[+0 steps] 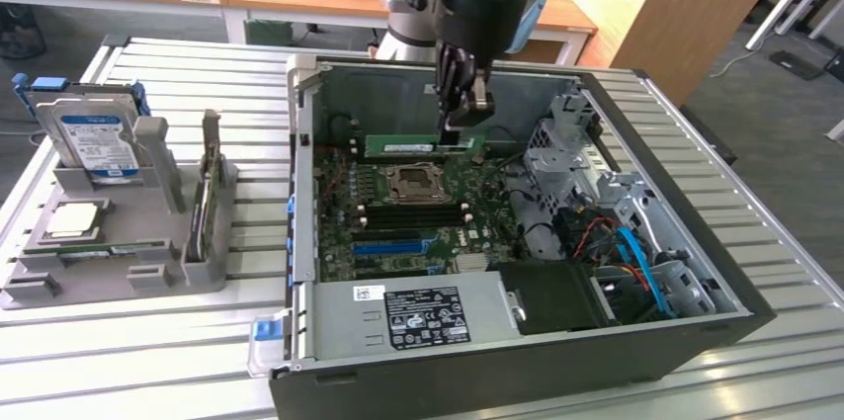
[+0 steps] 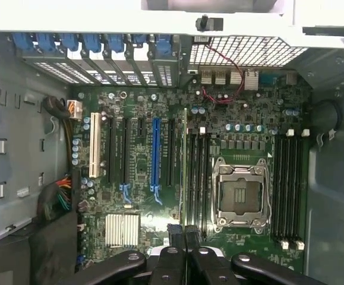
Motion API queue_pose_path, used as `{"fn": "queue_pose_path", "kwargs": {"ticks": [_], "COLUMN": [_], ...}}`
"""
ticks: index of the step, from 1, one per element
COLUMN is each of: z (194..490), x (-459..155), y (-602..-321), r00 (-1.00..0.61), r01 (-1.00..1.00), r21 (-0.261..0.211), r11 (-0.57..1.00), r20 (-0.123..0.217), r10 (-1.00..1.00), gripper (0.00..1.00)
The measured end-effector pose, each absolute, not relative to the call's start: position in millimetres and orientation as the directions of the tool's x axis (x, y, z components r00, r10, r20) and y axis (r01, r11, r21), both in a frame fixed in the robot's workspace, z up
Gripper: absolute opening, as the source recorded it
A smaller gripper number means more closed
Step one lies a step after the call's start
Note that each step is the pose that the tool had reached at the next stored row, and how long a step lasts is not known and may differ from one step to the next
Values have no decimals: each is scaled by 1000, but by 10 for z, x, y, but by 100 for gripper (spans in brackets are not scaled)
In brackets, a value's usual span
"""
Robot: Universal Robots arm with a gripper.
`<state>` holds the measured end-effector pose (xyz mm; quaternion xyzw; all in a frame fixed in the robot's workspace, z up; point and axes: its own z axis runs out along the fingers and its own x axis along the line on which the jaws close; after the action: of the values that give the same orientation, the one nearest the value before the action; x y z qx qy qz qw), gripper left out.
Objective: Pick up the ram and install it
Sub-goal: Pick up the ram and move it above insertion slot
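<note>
My gripper [image 1: 458,131] hangs inside the open computer case [image 1: 738,272], over the motherboard [image 1: 395,227] near the back wall. Its fingers are shut on one end of the ram [image 1: 402,146], a slim green stick that runs level from the fingertips toward the exterior view's left, just behind the CPU socket [image 1: 419,183]. In the wrist view the ram [image 2: 185,172] is a thin green edge leading from the gripper [image 2: 185,234] along the black memory slots [image 2: 198,178] beside the CPU socket [image 2: 240,196]. Whether the stick touches a slot I cannot tell.
A grey holder [image 1: 185,272] at the exterior view's left carries a blue-labelled hard drive [image 1: 95,138], a silver CPU chip [image 1: 73,220] and a thin green board [image 1: 86,252]. Inside the case are the power supply [image 1: 422,316], a drive cage [image 1: 560,148] and cables [image 1: 633,252].
</note>
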<state>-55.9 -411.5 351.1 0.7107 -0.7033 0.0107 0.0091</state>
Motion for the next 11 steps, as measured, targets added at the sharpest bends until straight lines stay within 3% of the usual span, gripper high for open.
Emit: {"fn": "queue_pose_path", "kwargs": {"ticks": [11], "z": [3324], "x": [-560], "y": [-4115], "r00": [10], "r01": [-1000], "r21": [-2], "r11": [-10], "r20": [28], "r10": [-1000], "gripper": [12]}}
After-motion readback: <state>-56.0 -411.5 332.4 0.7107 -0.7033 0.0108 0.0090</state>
